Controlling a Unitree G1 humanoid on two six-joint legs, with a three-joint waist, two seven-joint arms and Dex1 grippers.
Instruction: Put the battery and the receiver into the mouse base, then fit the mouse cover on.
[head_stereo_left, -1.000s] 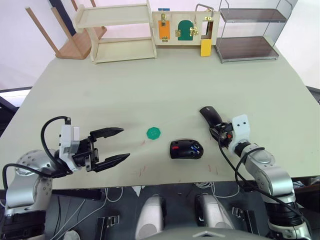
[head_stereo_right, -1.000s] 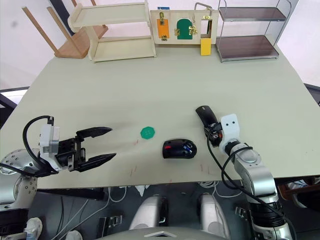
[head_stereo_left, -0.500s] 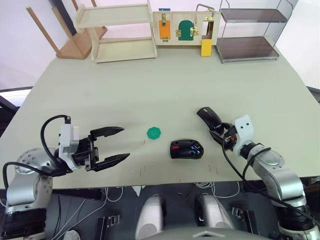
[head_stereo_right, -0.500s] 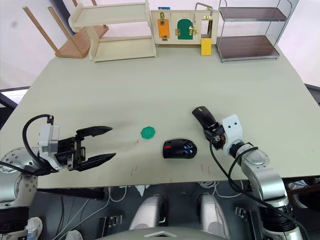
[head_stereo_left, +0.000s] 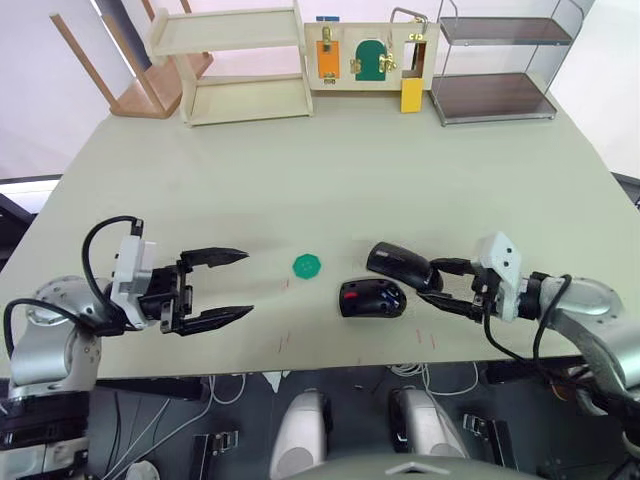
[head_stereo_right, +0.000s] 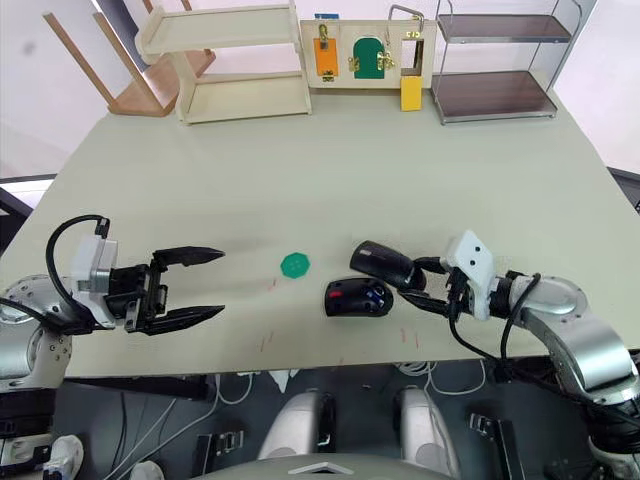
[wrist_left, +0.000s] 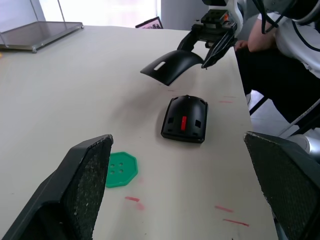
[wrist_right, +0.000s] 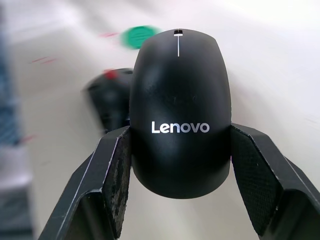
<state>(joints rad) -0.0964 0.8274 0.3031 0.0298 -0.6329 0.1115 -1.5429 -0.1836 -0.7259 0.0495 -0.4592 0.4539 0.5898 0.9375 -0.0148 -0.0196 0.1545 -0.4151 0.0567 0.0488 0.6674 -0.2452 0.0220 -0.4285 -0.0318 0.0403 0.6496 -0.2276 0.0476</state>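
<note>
The black mouse base (head_stereo_left: 372, 298) with red inner parts lies on the table near the front edge. A small blue battery (head_stereo_left: 393, 297) sits inside it, at its right end. My right gripper (head_stereo_left: 432, 286) is shut on the glossy black mouse cover (head_stereo_left: 398, 263). It holds the cover off the table, just behind and to the right of the base; the right wrist view shows the cover (wrist_right: 180, 115) between both fingers. My left gripper (head_stereo_left: 247, 283) stands open and empty, left of the base. The receiver is hidden.
A green octagonal disc (head_stereo_left: 307, 265) lies between my left gripper and the base. A wooden shelf (head_stereo_left: 235, 65), a latch board (head_stereo_left: 370, 55) and a dark brown metal-framed rack (head_stereo_left: 495, 70) line the far edge. Red marks dot the table front.
My right gripper has swung the mouse cover from pointing away at the right round to the left, bringing it beside the mouse base. The left gripper has stayed almost still.
</note>
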